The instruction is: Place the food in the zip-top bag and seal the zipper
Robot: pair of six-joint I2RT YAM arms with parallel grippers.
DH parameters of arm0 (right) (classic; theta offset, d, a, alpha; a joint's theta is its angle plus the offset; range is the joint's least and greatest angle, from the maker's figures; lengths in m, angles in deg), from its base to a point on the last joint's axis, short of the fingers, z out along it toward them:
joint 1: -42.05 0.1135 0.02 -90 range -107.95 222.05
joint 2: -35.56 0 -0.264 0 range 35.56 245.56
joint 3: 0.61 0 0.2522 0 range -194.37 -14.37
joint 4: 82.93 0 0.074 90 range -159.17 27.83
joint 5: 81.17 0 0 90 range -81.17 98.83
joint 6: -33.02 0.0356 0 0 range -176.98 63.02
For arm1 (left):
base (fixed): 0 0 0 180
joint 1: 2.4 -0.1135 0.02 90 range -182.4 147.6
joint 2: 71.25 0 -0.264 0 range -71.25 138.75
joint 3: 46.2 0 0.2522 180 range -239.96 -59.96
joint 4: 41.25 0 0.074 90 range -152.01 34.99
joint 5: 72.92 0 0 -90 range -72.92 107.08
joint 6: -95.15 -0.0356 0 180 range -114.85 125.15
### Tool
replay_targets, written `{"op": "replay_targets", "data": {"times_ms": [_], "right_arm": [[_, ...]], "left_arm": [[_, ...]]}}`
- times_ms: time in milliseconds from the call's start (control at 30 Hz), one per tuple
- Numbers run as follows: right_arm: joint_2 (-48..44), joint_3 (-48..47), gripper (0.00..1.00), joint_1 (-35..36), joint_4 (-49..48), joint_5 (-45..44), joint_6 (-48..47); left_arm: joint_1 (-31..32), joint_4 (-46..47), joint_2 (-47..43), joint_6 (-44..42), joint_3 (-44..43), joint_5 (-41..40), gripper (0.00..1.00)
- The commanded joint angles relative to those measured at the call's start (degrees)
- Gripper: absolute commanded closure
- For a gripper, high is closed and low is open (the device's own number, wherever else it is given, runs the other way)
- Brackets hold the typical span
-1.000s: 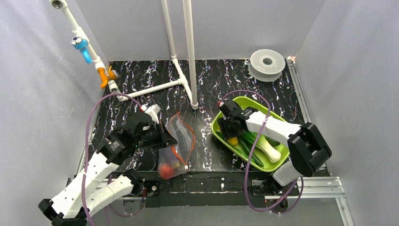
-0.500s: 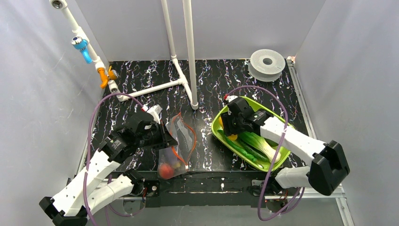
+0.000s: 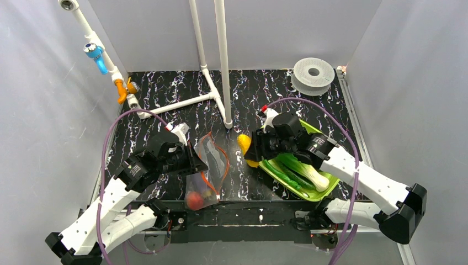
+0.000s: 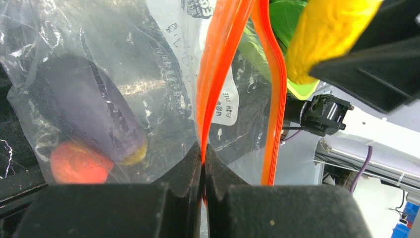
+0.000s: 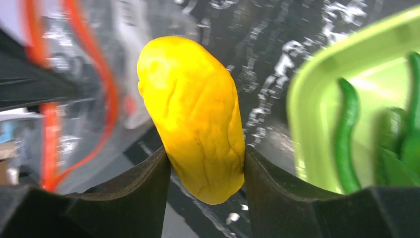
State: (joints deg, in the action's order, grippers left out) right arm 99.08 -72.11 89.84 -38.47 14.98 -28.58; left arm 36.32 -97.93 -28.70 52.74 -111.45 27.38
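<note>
Right pincer (image 5: 205,168), gripping yellow piece (image 5: 193,109), moved off tray (image 5: 299,129) toward bag (image 3: 212,160); left pincer (image 4: 204,153) clamps zipper (image 4: 218,84); black table (image 3: 265,88), grey walls (image 3: 276,33).

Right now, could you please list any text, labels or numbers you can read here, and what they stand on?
Bag: small black print beside the zipper, sideways and blurred; unreadable.
Bag, top edge of left wrist view: bolder print, cut off; unreadable.
No other text shows.
</note>
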Motion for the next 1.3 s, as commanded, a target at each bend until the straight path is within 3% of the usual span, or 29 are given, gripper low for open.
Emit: {"op": "replay_targets", "data": {"times_ms": [0, 533, 767, 1267], "right_arm": [[-1.45, -6.39, 0.83, 4.60, -6.24, 4.76, 5.20], [7.17, -12.46, 0.68, 13.65, -14.24, 11.29, 13.35], [8.20, -11.61, 0.64, 15.05, -14.37, 3.65, 15.97], [12.32, -14.41, 0.55, 16.46, -11.44, -0.17, 18.14]], "left_arm": [[-0.13, -1.24, -1.13, -0.30, -1.43, -0.52, 1.00], [-0.06, -0.99, -0.59, -0.99, -2.09, -0.30, 1.00], [-0.05, -0.82, -1.29, -0.68, -1.74, 0.18, 1.00], [-0.07, 0.50, -2.61, 0.70, -1.01, 1.32, 1.00]]}}
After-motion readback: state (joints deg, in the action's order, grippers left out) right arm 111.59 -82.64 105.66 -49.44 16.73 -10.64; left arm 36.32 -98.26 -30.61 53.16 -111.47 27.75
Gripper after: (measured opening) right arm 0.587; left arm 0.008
